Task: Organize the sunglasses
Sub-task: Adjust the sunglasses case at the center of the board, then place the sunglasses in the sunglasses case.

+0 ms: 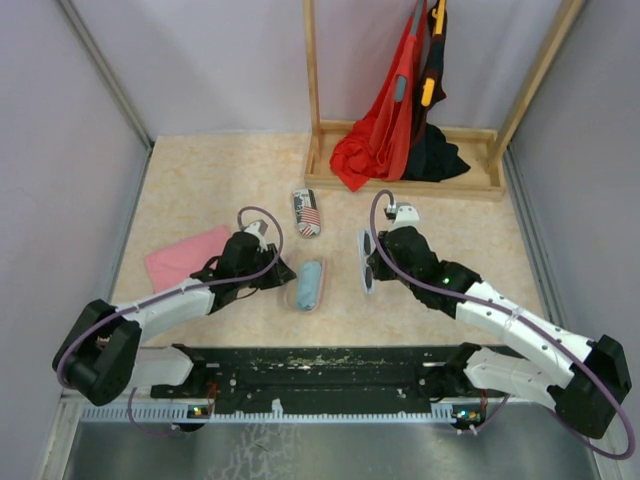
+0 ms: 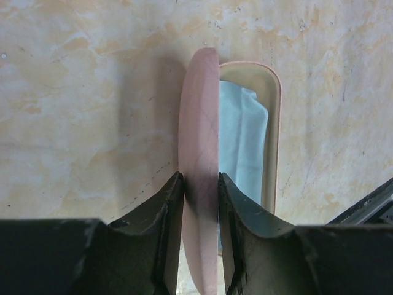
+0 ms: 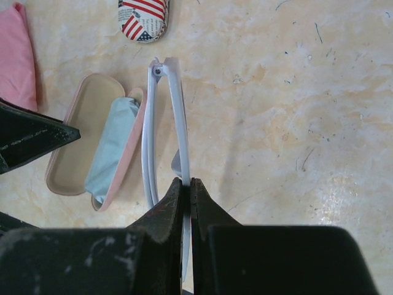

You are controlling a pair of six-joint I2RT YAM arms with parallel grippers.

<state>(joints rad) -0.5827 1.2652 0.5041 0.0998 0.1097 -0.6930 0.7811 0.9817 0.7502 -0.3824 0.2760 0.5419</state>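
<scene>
My left claw (image 2: 199,184) clamps the lid (image 2: 199,110) of the pink case (image 3: 73,141), holding it upright for access. My right claw (image 3: 189,184) grips the folded white sunglasses (image 3: 178,104) edgewise, just beside that case, apparently for insertion. A blue cloth (image 2: 242,141) lies inside.

One pair of sunglasses (image 1: 367,255), with a white frame, is counted near the middle of the table (image 1: 200,180). Two glasses cases are seen: one pink case (image 3: 73,147), lying opened, and one flag-printed case (image 1: 307,213) further toward the far edge. One light-blue cloth (image 3: 113,150) is found inside the pink case. One pink cloth (image 1: 188,257) is placed near the left edge. One red fabric piece (image 1: 370,150) and one black fabric piece (image 1: 437,155) are carried by one wooden stand (image 1: 470,187) at the far edge. Two grippers are counted: the left gripper (image 2: 199,181) and the right gripper (image 3: 187,183).
</scene>
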